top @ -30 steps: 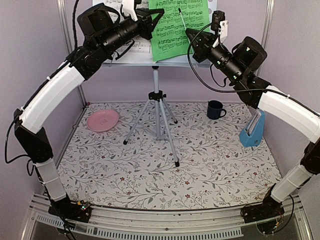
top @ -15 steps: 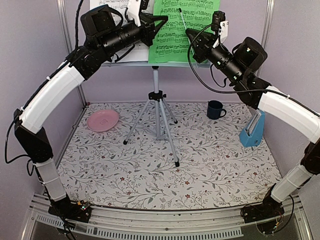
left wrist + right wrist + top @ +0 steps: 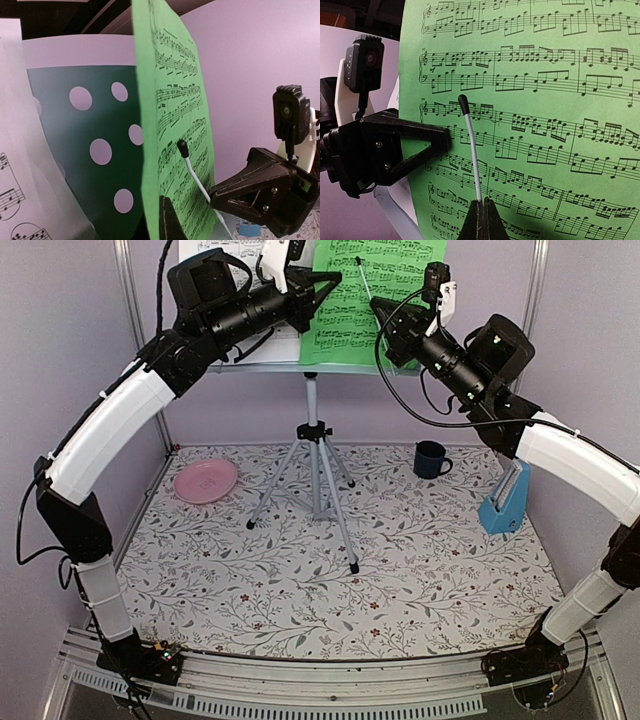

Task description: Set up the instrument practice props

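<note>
- The pale perforated music stand (image 3: 313,405) is upright at the far middle of the desk (image 3: 300,585), with its silver tripod (image 3: 318,475) spread on the flowered cloth.
- The green sheet-music page (image 3: 385,285) leans on the right part of the stand's panel. The white sheet-music page (image 3: 205,250) lies on the left part, mostly hidden behind the left arm.
- The left pincer (image 3: 323,280) is pressed together on the left edge of the green page. In the left wrist view that edge stands off the holed panel, with a gap between them.
- The right pincer (image 3: 482,217) is pressed together on the middle of a thin white baton (image 3: 471,150). The baton's black tip points up across the printed staves.
- In the right wrist view the baton lies in front of the green page. Whether its tip touches the paper I cannot tell.
- The two pincers are near each other, the left at the page's edge and the right in front of its face.
- The small blue metronome (image 3: 503,502) stands at the right side of the desk, under the right arm.
- A dark blue mug (image 3: 430,459) sits between the tripod and the metronome.
- A pink plate (image 3: 205,481) lies to the tripod's left.
</note>
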You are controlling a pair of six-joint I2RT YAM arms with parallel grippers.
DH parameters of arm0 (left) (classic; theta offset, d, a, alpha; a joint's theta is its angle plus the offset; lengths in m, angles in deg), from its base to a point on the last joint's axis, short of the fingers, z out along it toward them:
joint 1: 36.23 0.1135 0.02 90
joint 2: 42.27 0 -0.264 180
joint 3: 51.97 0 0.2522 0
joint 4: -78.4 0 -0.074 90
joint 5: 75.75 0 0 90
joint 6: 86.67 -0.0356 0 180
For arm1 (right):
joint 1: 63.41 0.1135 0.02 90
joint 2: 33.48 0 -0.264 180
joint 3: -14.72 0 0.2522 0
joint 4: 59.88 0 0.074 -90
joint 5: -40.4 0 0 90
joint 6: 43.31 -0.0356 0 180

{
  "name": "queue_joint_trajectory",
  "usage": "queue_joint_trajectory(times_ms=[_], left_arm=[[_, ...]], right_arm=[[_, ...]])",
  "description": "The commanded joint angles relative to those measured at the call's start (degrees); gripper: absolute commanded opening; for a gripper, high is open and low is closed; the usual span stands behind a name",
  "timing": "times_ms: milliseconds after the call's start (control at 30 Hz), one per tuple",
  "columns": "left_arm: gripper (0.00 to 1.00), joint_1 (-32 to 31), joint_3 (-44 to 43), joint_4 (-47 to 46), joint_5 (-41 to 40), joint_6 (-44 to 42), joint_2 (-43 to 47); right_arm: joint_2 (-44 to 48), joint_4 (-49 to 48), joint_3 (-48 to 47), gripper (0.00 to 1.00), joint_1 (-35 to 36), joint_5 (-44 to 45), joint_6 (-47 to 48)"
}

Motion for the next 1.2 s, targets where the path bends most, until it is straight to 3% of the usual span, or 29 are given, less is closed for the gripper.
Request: queue_joint_trajectory(times_ms=[0, 133, 400, 600, 833, 1167], left_arm=[[0.01, 0.2, -1.6, 0.5, 0.8, -0.1, -1.5], [0.05, 0.2, -1.6, 0.7, 0.8, 0.1, -1.9], [0.13, 0.3, -1.4, 0.7, -0.2, -0.2, -1.4], [0.37, 0.3, -0.7, 1.2, -1.6, -0.9, -0.2], [0.61, -0.1, 4.0, 0.0, -3.2, -1.4, 4.4], [0.66, -2.4, 13.2, -1.5, -8.4, -3.1, 12.2]], right_arm=[[1.1, -0.4, 0.8, 0.00, -0.2, -1.4, -0.1], [1.1, -0.4, 1.0, 0.00, -0.2, -1.1, -0.1], [1.0, -0.4, 0.9, 0.31, -0.2, -0.7, -0.7], [1.3, 0.0, 0.8, 0.44, -0.2, -0.8, -1.3], [3.1, -0.2, 2.2, 0.49, -0.1, -0.9, -1.2], [9.5, 1.1, 7.4, 0.69, -0.2, 2.4, -0.1]])
